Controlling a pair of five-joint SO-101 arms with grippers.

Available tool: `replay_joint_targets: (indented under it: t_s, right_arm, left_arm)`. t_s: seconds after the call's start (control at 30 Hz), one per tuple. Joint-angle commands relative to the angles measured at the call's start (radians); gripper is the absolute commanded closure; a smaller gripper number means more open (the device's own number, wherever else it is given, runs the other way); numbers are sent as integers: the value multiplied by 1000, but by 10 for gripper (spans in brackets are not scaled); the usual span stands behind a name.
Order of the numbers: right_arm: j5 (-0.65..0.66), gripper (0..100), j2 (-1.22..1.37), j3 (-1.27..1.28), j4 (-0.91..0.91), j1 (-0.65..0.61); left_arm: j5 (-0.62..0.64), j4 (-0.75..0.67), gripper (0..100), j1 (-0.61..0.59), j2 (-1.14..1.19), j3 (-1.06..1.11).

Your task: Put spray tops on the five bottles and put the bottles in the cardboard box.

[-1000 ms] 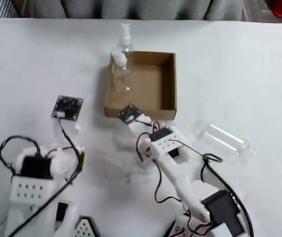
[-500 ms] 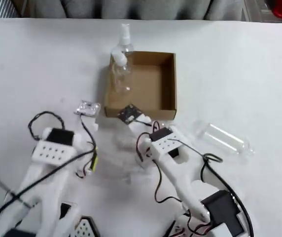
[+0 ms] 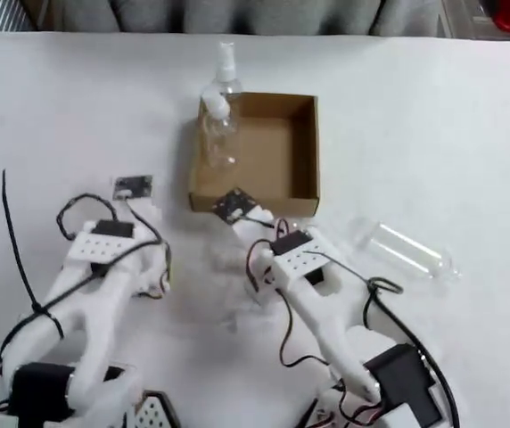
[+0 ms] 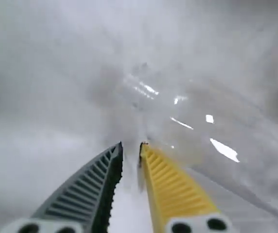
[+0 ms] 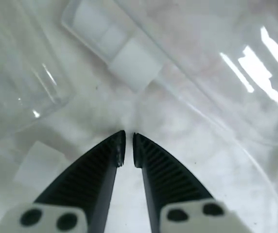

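White desk [image 3: 433,116] carries everything. At the left, the left tool [image 4: 130,144] hangs low beside a clear bottle [image 4: 197,131] lying on its side. Its grey and yellow jaws are all but closed and grip nothing; we judge it is lining up a pick. Next, the right tool [image 5: 128,138], likewise clenched and empty, points at a white spray top [image 5: 129,60] among more lying bottles. Beyond stands the cardboard box [image 3: 311,147], with two capped bottles [image 3: 217,125] upright inside. Far right, another bottle [image 3: 407,250] lies waiting on its side.
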Motion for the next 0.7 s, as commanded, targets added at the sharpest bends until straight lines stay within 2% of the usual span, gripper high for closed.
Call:
replay_joint_targets:
  t_s: [0.0, 0.17, 0.37, 0.67]
  right_arm:
    - [11, 982, -5, -6, -15, 4]
    - [11, 982, -15, -3, -8, 12]
    - [11, 982, -15, -9, 10, 74]
    - [0, 982, -15, -41, -2, 191]
  left_arm:
    - [52, -61, 928, -44, 7, -49]
    - [115, -91, 928, -68, 4, -31]
    - [115, -167, 928, -64, 2, 28]
    - [117, -167, 928, -64, 1, 26]
